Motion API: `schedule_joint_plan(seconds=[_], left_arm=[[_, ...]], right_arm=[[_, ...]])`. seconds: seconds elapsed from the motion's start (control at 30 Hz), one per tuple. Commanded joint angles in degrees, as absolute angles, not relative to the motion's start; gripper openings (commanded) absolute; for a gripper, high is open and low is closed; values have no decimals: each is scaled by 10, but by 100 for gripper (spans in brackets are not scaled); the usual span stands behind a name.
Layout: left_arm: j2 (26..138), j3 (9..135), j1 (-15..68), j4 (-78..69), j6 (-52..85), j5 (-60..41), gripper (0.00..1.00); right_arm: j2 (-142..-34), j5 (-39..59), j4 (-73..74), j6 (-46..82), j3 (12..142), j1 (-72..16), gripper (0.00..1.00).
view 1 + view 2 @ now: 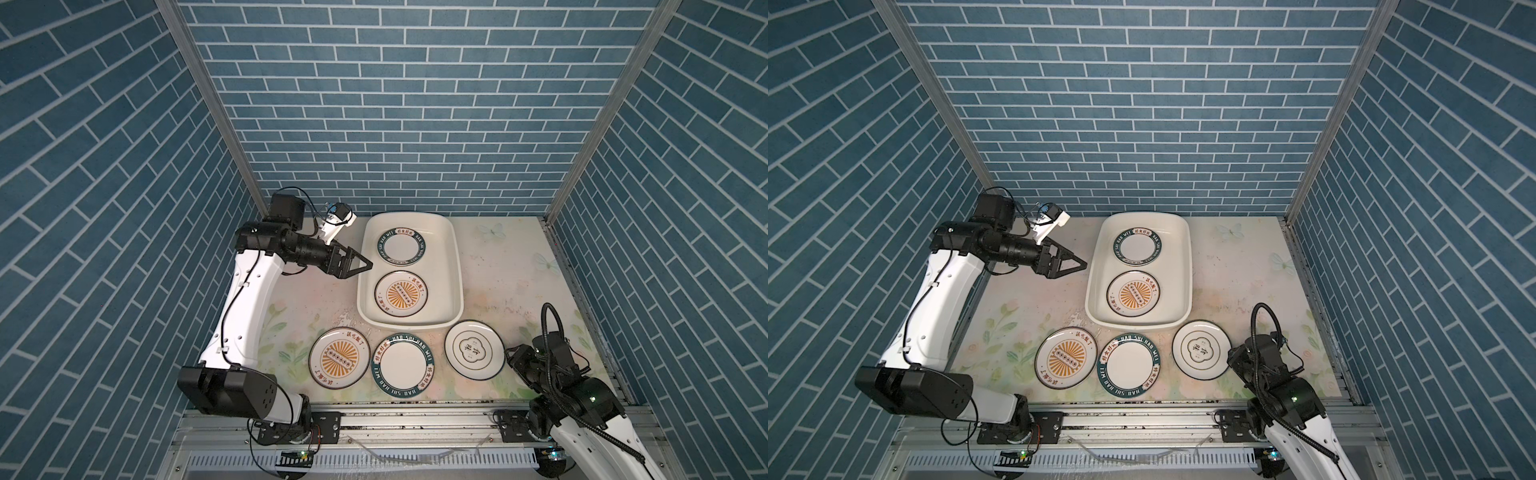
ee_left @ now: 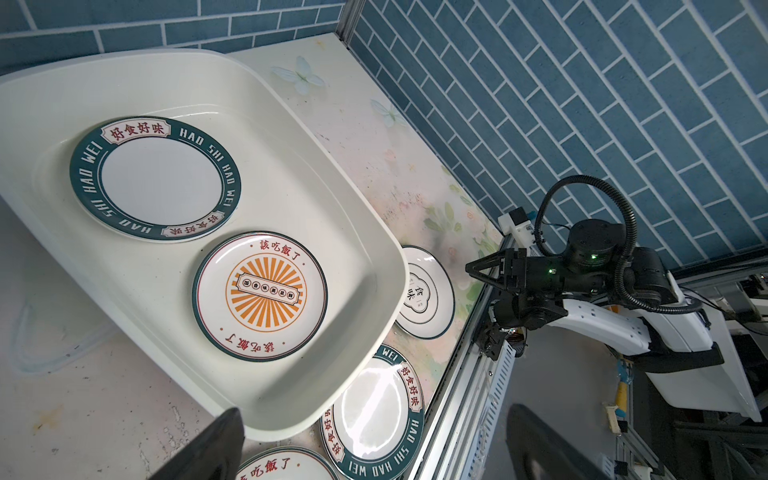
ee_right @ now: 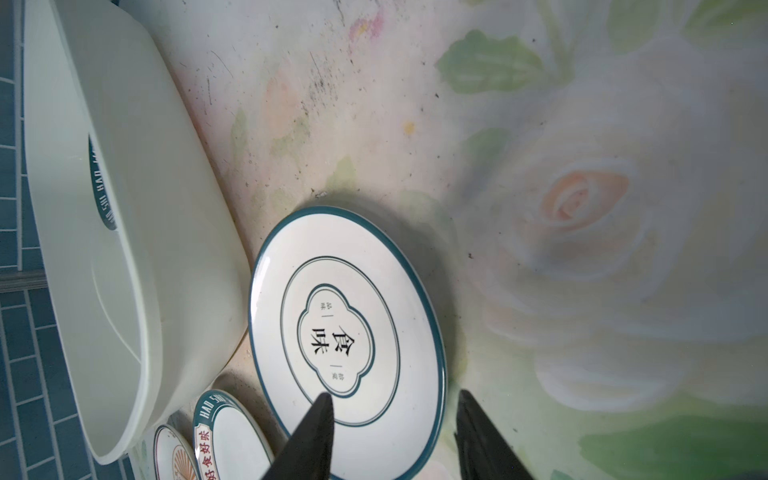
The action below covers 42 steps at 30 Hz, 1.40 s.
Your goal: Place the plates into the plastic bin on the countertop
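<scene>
Across the tabletop (image 1: 507,282), the plastic bin (image 1: 452,249) sits at the back, already carrying a green-rimmed plate (image 1: 401,247) and a sunburst plate (image 1: 401,294) one behind the other. Three plates (image 1: 403,368) wait in front. Right jaws, half apart, straddle the rim of the quatrefoil plate (image 3: 345,332), likely to pinch it; left jaws gape empty beside the bin.

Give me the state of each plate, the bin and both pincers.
bin: upright on countertop, two plates showing inside.
bin green plate: flat, far end.
bin sunburst plate: flat, near end.
counter sunburst plate: flat, untouched.
counter green plate: flat, untouched.
emblem plate: flat on countertop, right pincer over its rim.
left pincer: open, empty, beside bin.
right pincer: open, straddling emblem plate's rim.
</scene>
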<state>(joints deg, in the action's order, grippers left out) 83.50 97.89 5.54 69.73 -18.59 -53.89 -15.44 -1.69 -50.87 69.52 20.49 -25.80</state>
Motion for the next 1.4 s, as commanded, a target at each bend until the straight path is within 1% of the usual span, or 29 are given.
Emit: schedule_joint_plan(seconds=[0.0, 0.17, 0.47, 0.67, 0.83, 0.87, 1.37], left_arm=[[830, 977, 57, 696, -182, -546, 100], [826, 973, 57, 696, -183, -544, 99], [821, 968, 58, 693, -181, -544, 99], [819, 965, 58, 688, -179, -548, 100], [819, 958, 58, 682, -178, -548, 100], [819, 958, 58, 682, -178, -548, 99], [814, 947, 58, 675, -176, -546, 100]], right_arm=[[-141, -2, -497, 738, 184, -257, 48], [-151, 10, -474, 743, 171, -256, 48], [-237, 39, -447, 740, 177, -253, 48], [-239, 34, -474, 745, 181, -249, 48], [-240, 47, -439, 755, 155, -246, 47], [-240, 65, -432, 756, 151, -246, 47], [-235, 78, -399, 762, 116, -236, 42]])
